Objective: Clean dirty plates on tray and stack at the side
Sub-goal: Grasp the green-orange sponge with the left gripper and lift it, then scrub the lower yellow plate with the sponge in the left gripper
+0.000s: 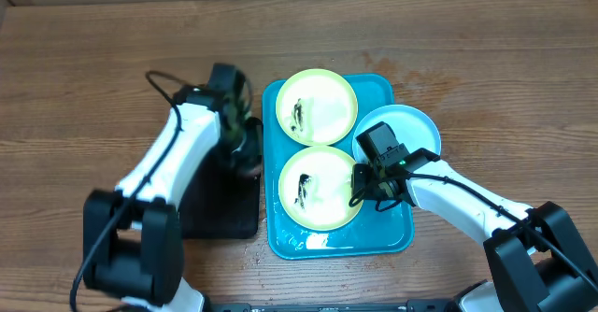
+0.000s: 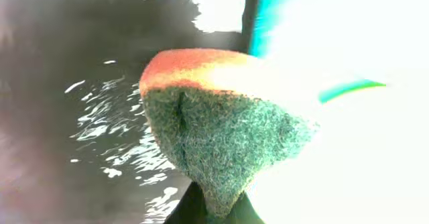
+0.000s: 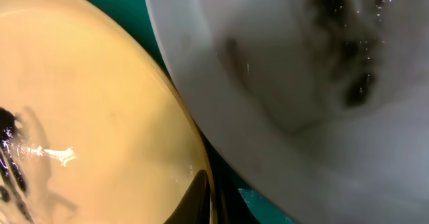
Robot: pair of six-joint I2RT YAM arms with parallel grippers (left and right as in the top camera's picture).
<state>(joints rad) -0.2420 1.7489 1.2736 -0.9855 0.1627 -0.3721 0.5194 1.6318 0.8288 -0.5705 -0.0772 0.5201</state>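
Observation:
The turquoise tray (image 1: 383,239) holds two yellow-green plates, one at the far end (image 1: 322,95) and one nearer (image 1: 327,205), each with a dark smear. The light blue plate (image 1: 411,125) overlaps the tray's right rim. In the right wrist view its smear shows at the upper right (image 3: 348,83). My right gripper (image 1: 361,187) is shut on the right rim of the nearer yellow-green plate (image 3: 100,117), with one finger inside the rim (image 3: 213,200). My left gripper (image 1: 245,151) sits left of the tray and is shut (image 2: 214,212) on an orange and green sponge (image 2: 221,123).
A black tray (image 1: 220,205) lies left of the turquoise one, under the left gripper; its surface looks wet (image 2: 80,117). The wooden table (image 1: 93,69) surrounds both trays. The turquoise tray's edge shows in the left wrist view (image 2: 258,23).

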